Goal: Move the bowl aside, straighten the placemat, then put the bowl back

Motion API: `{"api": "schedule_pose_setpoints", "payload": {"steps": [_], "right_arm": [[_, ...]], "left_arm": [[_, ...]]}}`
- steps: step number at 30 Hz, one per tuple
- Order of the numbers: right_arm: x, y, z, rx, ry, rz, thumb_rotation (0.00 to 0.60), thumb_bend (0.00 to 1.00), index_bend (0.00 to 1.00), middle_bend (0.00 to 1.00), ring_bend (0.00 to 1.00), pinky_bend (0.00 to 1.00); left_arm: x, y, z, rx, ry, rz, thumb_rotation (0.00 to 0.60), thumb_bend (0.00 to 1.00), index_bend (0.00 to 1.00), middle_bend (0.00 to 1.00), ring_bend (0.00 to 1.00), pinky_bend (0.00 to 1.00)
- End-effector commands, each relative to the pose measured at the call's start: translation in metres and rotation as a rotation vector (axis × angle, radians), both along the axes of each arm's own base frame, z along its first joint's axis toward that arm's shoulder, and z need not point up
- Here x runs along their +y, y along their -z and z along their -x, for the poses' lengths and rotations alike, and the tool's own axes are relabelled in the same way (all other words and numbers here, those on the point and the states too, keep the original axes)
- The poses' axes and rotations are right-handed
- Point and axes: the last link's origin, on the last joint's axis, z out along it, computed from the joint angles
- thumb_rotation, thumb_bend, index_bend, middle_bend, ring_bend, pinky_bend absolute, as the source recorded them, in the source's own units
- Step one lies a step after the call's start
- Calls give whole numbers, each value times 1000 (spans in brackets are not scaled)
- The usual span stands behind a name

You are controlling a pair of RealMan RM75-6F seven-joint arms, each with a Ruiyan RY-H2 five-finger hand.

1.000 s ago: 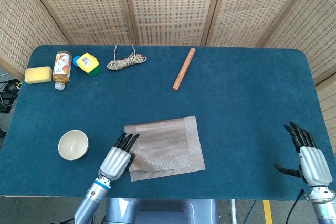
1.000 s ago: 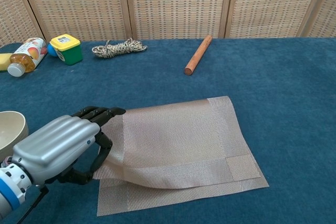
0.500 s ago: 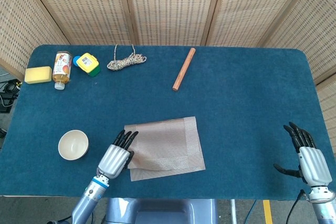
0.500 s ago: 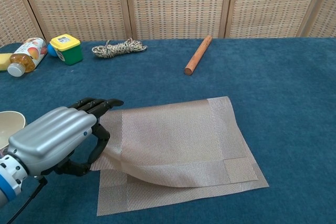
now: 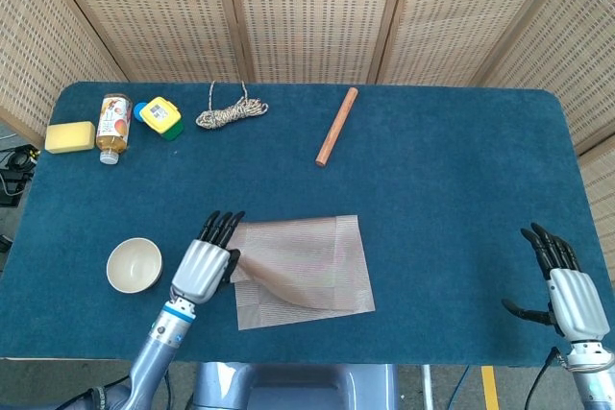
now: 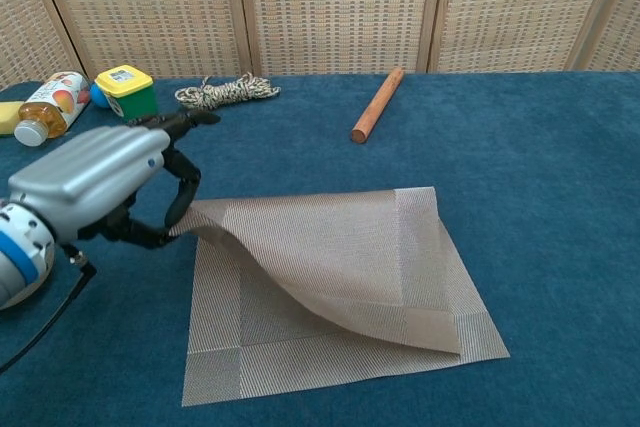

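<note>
My left hand [image 6: 95, 182] has lifted since a second ago, peeling the mat's [image 6: 340, 287] folded flap up; it pinches that flap's corner, raised off the table [image 5: 452, 180]. One mat, front-centre, just right of the hand. One bowl [image 5: 134, 265], just left of the hand. My right hand [image 5: 565, 290] holds nothing, fingers apart, well apart at the right edge.

Behind your worktop [image 5: 461, 170] stands a folding woven-cane screen [image 5: 307, 7] with wooden frames. Blue carpet-like cloth covers the worktop under even light.
</note>
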Motion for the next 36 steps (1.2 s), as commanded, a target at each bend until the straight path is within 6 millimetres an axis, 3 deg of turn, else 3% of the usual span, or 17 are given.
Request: {"api": "schedule_pose_setpoints", "payload": {"steps": [1,8,15,19,21,23,25,36], "right_arm": [[-1,0,0,1,-3,3,600,134,4,0,0,0],[-4,-1,1,12,0,13,600,134,4,0,0,0],[-10,1,8,21,33,18,600,134,5,0,0,0],[-14,2,13,32,55,20,600,134,5,0,0,0],[-16,2,14,34,60,23,600,134,5,0,0,0],[-17,2,15,37,65,27,600,134,5,0,0,0],[-16,2,16,40,67,27,600,134,5,0,0,0],[-12,6,12,46,50,11,600,135,5,0,0,0]], "left_arm": [[37,-21,-12,-66,-43,-33,600,506,626,0,0,0],[109,-48,-30,-83,-91,-128,600,506,614,0,0,0],[167,-62,-36,-73,-171,-188,600,505,604,0,0,0],[199,-60,-30,-22,-250,-212,600,468,507,0,0,0],[205,-60,-26,0,-267,-217,600,379,354,0,0,0],[208,-57,-17,37,-298,-210,600,234,130,0,0,0],[209,-55,-8,70,-328,-192,600,167,28,0,0,0],[193,-66,25,90,-390,-177,600,142,0,0,0,0]]}}
